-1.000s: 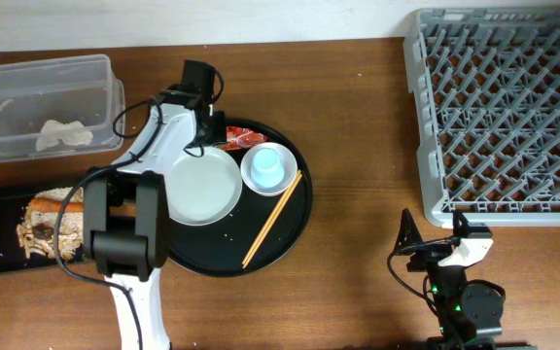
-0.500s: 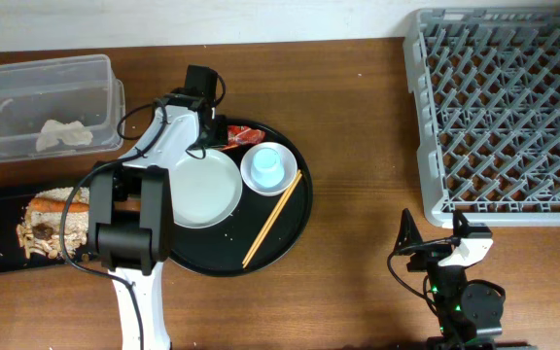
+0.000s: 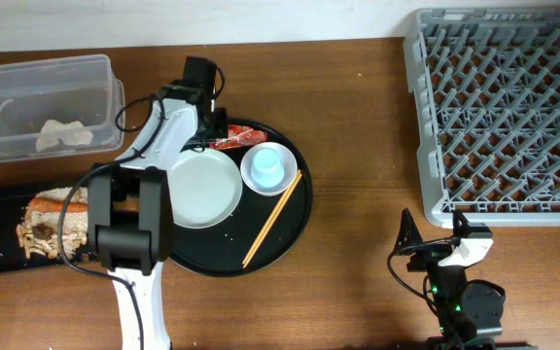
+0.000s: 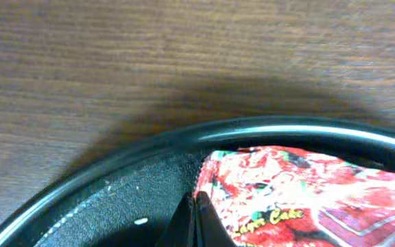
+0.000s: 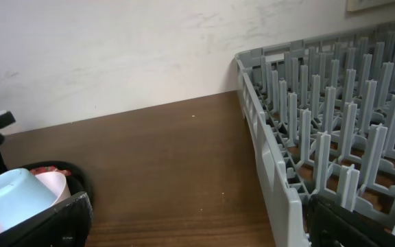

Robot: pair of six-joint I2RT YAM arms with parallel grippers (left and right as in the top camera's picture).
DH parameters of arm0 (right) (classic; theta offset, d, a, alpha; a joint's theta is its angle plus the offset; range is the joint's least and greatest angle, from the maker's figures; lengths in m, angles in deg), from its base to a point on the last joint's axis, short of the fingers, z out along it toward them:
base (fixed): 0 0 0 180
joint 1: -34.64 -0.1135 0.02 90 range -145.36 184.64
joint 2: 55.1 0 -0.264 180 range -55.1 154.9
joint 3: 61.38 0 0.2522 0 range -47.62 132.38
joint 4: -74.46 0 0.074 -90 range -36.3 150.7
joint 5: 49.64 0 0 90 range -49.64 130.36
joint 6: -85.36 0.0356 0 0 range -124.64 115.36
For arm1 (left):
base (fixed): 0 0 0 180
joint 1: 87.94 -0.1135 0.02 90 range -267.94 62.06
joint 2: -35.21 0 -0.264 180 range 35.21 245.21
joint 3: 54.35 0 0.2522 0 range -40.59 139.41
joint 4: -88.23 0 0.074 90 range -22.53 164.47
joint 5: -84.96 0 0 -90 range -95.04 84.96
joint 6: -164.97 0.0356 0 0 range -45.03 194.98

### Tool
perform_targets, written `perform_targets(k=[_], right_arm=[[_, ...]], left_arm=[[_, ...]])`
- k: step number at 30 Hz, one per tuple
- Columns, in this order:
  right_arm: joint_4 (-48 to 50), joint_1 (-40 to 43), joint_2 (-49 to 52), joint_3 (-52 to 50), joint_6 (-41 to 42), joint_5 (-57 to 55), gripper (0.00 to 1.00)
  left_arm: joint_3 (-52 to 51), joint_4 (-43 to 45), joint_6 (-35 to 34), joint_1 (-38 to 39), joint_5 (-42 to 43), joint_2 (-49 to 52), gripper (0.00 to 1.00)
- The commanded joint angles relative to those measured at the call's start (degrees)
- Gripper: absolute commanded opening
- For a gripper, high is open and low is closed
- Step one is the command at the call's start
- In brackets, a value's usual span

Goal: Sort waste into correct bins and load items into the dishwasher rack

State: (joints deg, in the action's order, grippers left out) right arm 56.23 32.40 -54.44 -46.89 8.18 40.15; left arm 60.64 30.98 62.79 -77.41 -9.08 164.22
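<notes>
- Left gripper [image 4: 196,218]: jaws went from half-open to fully closed within the last second. We saw tips shut at left edge of red wrapper [image 4: 290,189].
- Wrapper lay on round black tray [image 3: 295,228] just inside far rim, beside white plate [image 3: 202,188], drawn slightly toward gripper.
- We judged grasp, lift and carry to clear tub [image 3: 115,92] pending.
- Right gripper [image 3: 434,233]: idle, jaws wide, empty.

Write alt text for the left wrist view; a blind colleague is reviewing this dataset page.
Close-up: the left jaws are shut at the near edge of a red wrapper that lies just inside the rim of a round black tray. Brown wooden table fills the upper half of the picture.
</notes>
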Motion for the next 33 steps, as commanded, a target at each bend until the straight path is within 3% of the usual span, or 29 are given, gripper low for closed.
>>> perform_targets(k=[1,5,7,8,11,12,13,15,18,23,29,33], right_arm=[[-0.20,-0.26,-0.46,-0.42,-0.57,-0.48,0.98],[-0.22,-0.26,-0.46,-0.42,-0.57,-0.48,0.98],[-0.22,-0.26,-0.46,-0.42,-0.57,-0.48,0.98],[-0.22,-0.26,-0.46,-0.42,-0.57,-0.48,0.98],[-0.22,-0.26,-0.46,-0.42,-0.57,-0.48,0.98],[-0.22,-0.26,-0.46,-0.42,-0.57,-0.48,0.99],[-0.22,-0.26,-0.46,-0.42,-0.57,-0.48,0.98],[-0.22,-0.26,-0.46,-0.42,-0.57,-0.48,0.98],[-0.22,-0.26,-0.46,-0.42,-0.57,-0.48,0.98],[-0.22,-0.26,-0.46,-0.42,-0.57,-0.48,0.98],[-0.22,-0.26,-0.46,-0.42,-0.57,-0.48,0.98],[-0.22,-0.26,-0.46,-0.42,-0.57,-0.48,0.98]], left_arm=[[2.05,-1.44,0.24,-0.31,0.83,-5.14,0.01],[2.05,-2.71,0.07,-0.28,1.86,-7.48,0.02],[2.05,-4.07,-0.31,-0.28,7.48,-7.54,0.30],[1.88,-5.18,-1.99,-0.28,10.54,-7.48,0.37],[1.77,-7.19,-10.10,-0.02,14.58,-7.43,0.41],[1.77,-7.15,-12.20,0.20,14.78,-7.43,0.62],[1.77,-6.73,-14.05,0.42,14.75,-7.43,0.77],[1.77,-5.51,-15.23,0.74,14.71,-7.41,0.98],[1.77,-4.13,-15.58,0.83,14.56,-7.19,0.98],[1.01,-3.98,-16.92,0.83,11.37,-6.21,0.73],[-0.70,-4.11,-16.44,0.83,-0.33,-5.49,0.03],[-0.70,-4.15,-14.45,0.85,-1.36,-4.15,0.01]])
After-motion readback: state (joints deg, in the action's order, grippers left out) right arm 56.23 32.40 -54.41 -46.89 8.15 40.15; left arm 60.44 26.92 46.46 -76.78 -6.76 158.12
